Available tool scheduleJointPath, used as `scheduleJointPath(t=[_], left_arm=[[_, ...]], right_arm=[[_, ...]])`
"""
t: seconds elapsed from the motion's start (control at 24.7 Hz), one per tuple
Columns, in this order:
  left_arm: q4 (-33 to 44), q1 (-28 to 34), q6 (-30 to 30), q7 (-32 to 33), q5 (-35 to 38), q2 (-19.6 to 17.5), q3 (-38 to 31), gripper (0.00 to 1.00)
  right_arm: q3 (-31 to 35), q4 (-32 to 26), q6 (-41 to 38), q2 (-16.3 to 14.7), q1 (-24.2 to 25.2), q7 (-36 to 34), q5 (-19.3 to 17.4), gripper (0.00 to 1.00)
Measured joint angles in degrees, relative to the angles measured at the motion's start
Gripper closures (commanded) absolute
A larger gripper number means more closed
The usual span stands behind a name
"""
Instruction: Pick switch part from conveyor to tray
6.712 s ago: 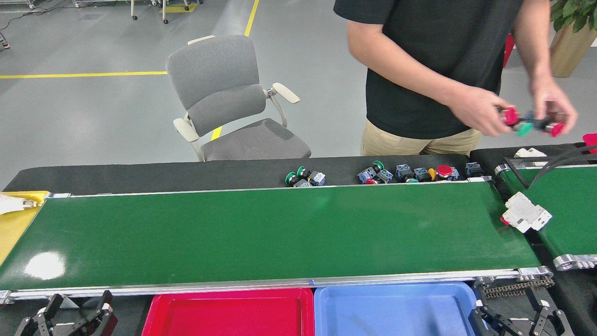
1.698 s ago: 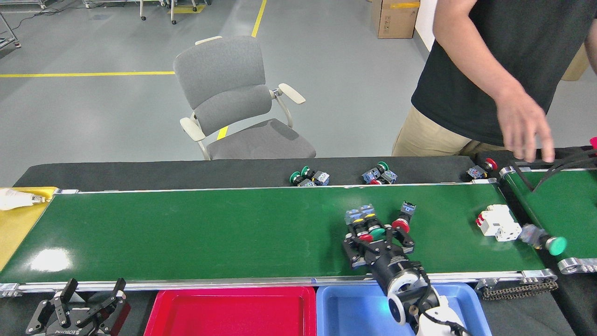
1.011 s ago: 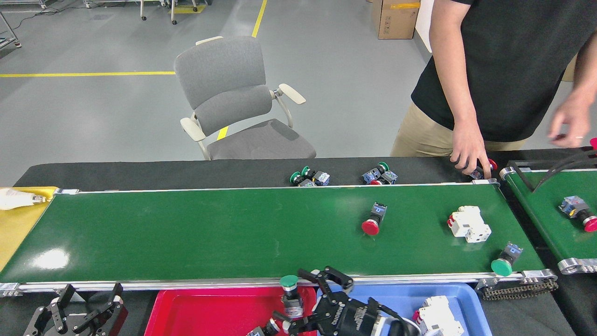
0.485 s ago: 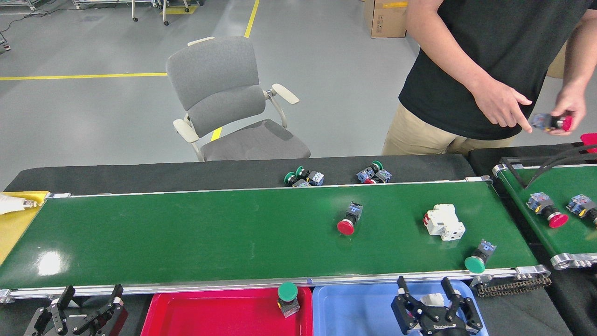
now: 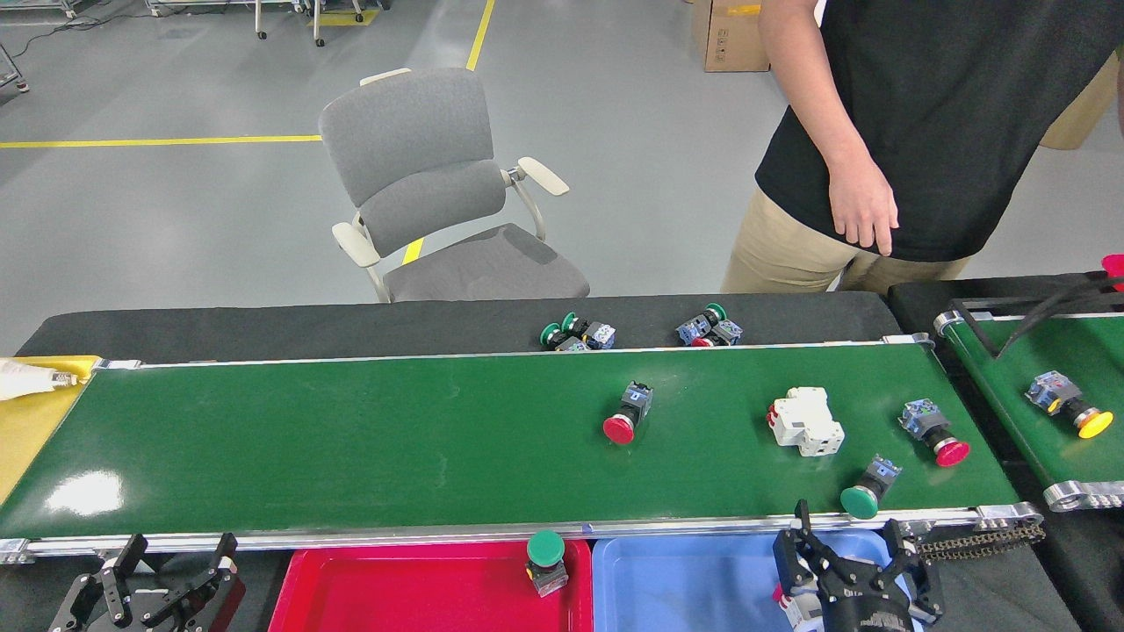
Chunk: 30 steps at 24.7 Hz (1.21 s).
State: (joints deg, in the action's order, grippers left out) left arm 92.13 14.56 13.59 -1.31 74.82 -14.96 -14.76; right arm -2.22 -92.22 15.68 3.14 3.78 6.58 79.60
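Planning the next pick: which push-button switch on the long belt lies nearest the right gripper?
The green-capped switch, by the belt's near rail just above the right gripper. The two red-capped switches lie farther up the conveyor.

Belt parts shifted left vs 0.5 s ago; new red switch (image 5: 934, 431) on conveyor (image 5: 351, 439).

Four switch parts (image 5: 627, 412) lie on the conveyor (image 5: 351, 439), trays (image 5: 421, 588) before it.
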Motion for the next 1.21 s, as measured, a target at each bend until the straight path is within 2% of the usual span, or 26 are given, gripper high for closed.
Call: scheduleJointPath(t=[0.12, 0.28, 0.44, 0.57, 0.65, 0.73, 0.85, 0.89, 0.93, 0.97, 1.09, 1.21], left_arm=[[-0.01, -0.01, 0.10, 0.00, 0.00, 0.00, 0.00, 0.00], [-0.09, -0.02, 0.14, 0.00, 0.00, 0.00, 0.00, 0.00], [-0.10, -0.07, 0.17, 0.03, 0.00, 0.00, 0.00, 0.00], [-0.07, -0.28, 0.19, 0.04, 0.00, 0.00, 0.00, 0.00], [0.00, -0.30, 0.19, 0.06, 0.01, 0.00, 0.00, 0.00], [0.03, -0.30, 0.19, 0.06, 0.01, 0.00, 0.00, 0.00], [0.04, -0.48, 0.20, 0.09, 0.01, 0.00, 0.02, 0.00], [0.03, -0.85, 0.22, 0.12, 0.01, -0.02, 0.12, 0.00], [0.02, -1.23, 0.30, 0.14, 0.08, -0.06, 0.22, 0.00], [0.02, -1.60, 0.61, 0.16, 0.45, -0.06, 0.33, 0.00], [0.02, -3.94, 1.82, 0.28, 2.96, -0.06, 2.34, 0.00], [0.03, -7.23, 2.48, 0.29, 5.18, -0.06, 7.22, 0.00]], right_arm=[[-1.30, 3.10, 0.82, -0.02, -1.79, 0.78, 0.00, 0.55], [-1.61, 3.48, 1.23, -0.04, -1.94, 1.39, -0.09, 0.82], [-3.01, 3.46, -0.13, -1.17, -1.94, 1.72, -0.13, 0.92], [-5.81, 2.98, -3.39, -2.40, -1.93, 1.82, -0.14, 0.92], [-7.65, 1.87, -8.05, -3.43, -1.89, 1.85, -0.19, 0.92], [-8.79, 0.49, -16.34, -4.53, -1.92, 1.93, -0.25, 0.92], [-9.12, 0.19, -35.01, -4.80, -3.21, 2.18, -0.25, 0.86], [-9.28, 0.17, -41.64, -4.61, -4.02, 2.17, -0.25, 0.81], [-9.66, 0.14, -46.65, -4.11, -4.40, 2.11, -0.25, 0.55], [-10.77, 0.16, -51.57, -3.34, -4.48, 2.10, -0.05, 0.02], [-16.12, 2.04, -58.10, -1.97, -5.34, 2.01, 0.37, 0.00], [-17.65, 2.90, -59.68, -1.73, -6.25, 1.95, 0.35, 0.00]])
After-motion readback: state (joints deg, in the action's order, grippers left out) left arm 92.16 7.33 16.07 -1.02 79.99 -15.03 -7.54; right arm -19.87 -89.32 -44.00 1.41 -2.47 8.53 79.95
